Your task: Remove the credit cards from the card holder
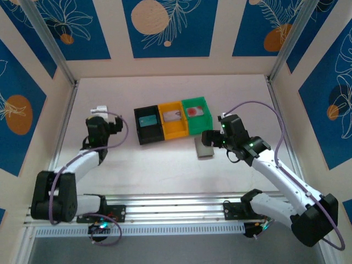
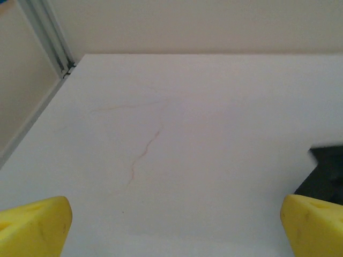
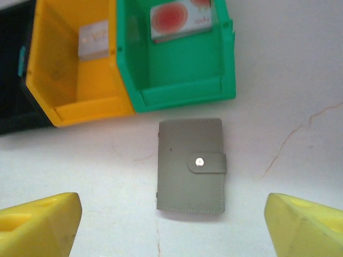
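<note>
The card holder [image 3: 191, 166] is a grey-taupe wallet lying flat on the white table, folded and snapped. My right gripper [image 3: 174, 227] hovers above it, open, one yellow fingertip [image 3: 48, 219] to each side and nothing held. From above, the card holder [image 1: 204, 148] sits just in front of the green bin, under the right gripper [image 1: 209, 138]. One credit card, pale with a red dot [image 3: 172, 21], lies in the green bin; a greyish credit card [image 3: 95, 40] lies in the orange bin. My left gripper [image 2: 174, 230] is open over bare table, far left of the bins [image 1: 100, 111].
Three bins stand in a row behind the card holder: black [image 1: 148, 132], orange [image 1: 175, 131] and green [image 1: 199, 125]. A teal card [image 1: 147, 121] lies in the black one. Walls and metal rails enclose the table on three sides.
</note>
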You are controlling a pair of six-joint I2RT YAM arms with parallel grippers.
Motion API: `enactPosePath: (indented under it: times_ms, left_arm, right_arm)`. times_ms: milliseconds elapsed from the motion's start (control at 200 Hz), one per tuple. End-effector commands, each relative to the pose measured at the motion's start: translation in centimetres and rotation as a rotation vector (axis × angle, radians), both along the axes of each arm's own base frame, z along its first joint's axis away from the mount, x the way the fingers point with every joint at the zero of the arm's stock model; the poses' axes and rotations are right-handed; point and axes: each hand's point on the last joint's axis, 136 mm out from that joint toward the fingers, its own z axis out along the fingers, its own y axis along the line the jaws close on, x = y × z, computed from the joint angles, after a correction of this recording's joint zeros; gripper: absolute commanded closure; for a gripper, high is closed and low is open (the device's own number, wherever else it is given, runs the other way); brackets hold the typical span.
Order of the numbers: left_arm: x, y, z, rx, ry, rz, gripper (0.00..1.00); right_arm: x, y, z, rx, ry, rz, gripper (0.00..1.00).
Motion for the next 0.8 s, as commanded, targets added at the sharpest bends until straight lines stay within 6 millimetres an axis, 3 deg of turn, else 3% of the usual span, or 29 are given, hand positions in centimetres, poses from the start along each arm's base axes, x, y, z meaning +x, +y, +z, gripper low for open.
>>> enactPosePath:
  times_ms: [0,190,315,430,515,795]
  left_arm:
    - [-1.5,-1.1,2.3,-0.15,0.11,-0.004,0.0]
    - [-4.2,-4.8,7.3,-0.37,0.127,-0.156,0.0]
    - [-6.9,-5.3,9.1,-0.384,0.071,-0.21,0.0]
    - [-9.2,-5.3,8.5,-0.383,0.102,-0.216,0.0]
    - [-10.2,-5.5,6.8,-0.382,0.124,-0.234,0.0]
    - [-10.9,-5.2,6.1,-0.307,0.198,-0.218,0.0]
  right_arm:
    - [-0.5,0.3,-1.1,-0.02,0.04,0.015,0.17]
    - [-0.6,1.0,-3.1,-0.07,0.108,0.069,0.31]
    - [-0.3,1.2,-4.6,-0.102,0.174,0.069,0.36]
    - [0.1,1.4,-6.4,-0.137,0.238,0.063,0.4]
    - [0.7,1.6,-7.4,-0.165,0.269,0.049,0.45]
    - [2.5,2.7,-9.9,-0.256,0.319,0.069,0.53]
